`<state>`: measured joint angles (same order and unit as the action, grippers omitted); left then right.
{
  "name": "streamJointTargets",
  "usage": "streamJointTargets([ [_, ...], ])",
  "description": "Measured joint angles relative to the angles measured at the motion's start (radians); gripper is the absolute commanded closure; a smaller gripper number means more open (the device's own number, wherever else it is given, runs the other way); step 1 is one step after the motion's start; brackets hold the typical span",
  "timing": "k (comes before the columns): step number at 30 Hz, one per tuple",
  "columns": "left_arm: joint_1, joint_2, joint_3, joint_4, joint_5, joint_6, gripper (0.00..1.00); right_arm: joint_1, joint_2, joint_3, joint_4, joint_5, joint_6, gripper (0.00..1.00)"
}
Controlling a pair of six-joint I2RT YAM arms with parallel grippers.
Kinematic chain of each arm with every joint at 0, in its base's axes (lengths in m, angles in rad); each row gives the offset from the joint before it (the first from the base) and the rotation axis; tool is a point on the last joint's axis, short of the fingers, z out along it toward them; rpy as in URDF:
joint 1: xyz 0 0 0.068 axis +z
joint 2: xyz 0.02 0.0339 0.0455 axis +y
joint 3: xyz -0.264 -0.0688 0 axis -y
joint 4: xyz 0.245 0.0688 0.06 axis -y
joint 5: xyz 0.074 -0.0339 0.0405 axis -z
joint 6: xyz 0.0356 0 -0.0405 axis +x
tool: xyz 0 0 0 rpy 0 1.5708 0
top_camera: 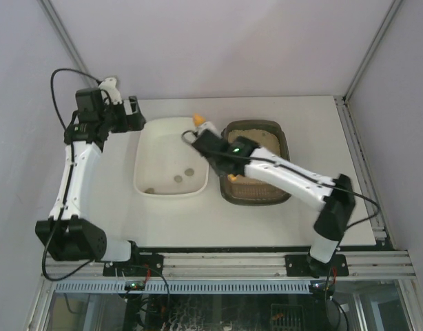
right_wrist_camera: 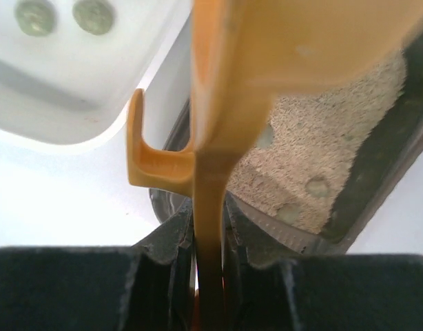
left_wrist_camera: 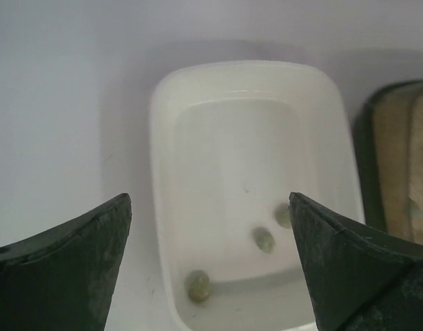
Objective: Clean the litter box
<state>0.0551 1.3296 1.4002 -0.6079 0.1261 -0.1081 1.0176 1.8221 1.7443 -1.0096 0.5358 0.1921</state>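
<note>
My right gripper [right_wrist_camera: 210,234] has its jaws clamped on the flat handle of the orange scoop [right_wrist_camera: 225,103], just behind the side hook. The blade runs on ahead, too blurred to tell whether it carries anything. Under it and to the right lies the litter box [right_wrist_camera: 377,172], its beige litter [right_wrist_camera: 322,131] showing a few grey lumps [right_wrist_camera: 316,186]. I judge the box to be stiff plastic, weighted by loose grit that would spill if tipped, so it is best left flat and steadied by the rim if it slides. The lumps look crumbly and should be lifted from underneath. Ahead and to the left is the corner of the white tub [left_wrist_camera: 163,138]. My left gripper [left_wrist_camera: 210,262] hangs with jaws wide apart, holding nothing. Beyond them the tub holds three lumps [left_wrist_camera: 264,239].
</note>
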Motion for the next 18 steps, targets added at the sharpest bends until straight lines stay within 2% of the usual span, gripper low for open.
streamJointTargets([
  [3, -0.035, 0.149, 0.182, -0.081, 0.165, 0.097, 0.00, -0.118, -0.172, -0.105, 0.046, -0.212, 0.090, 1.00],
  [6, -0.103, 0.370, 0.460, -0.147, 0.265, 0.155, 0.00, -0.303, -0.334, -0.296, 0.153, -0.520, 0.217, 1.00],
  [7, -0.132, 0.500, 0.618, -0.175, 0.298, 0.171, 0.00, -0.369, -0.371, -0.368, 0.193, -0.628, 0.267, 1.00],
  [8, -0.159, 0.520, 0.638, -0.172, 0.303, 0.172, 0.00, -0.431, -0.393, -0.430, 0.231, -0.715, 0.316, 1.00],
  [11, -0.252, 0.720, 0.830, -0.190, 0.330, 0.173, 0.00, -0.546, -0.377, -0.561, 0.303, -0.945, 0.435, 1.00],
  [14, -0.330, 0.848, 0.877, -0.135, 0.356, 0.169, 0.00, -0.581, -0.325, -0.605, 0.354, -1.112, 0.513, 1.00],
  [18, -0.405, 0.996, 0.939, -0.051, 0.392, 0.143, 0.00, -0.630, -0.306, -0.702, 0.546, -1.328, 0.670, 1.00],
])
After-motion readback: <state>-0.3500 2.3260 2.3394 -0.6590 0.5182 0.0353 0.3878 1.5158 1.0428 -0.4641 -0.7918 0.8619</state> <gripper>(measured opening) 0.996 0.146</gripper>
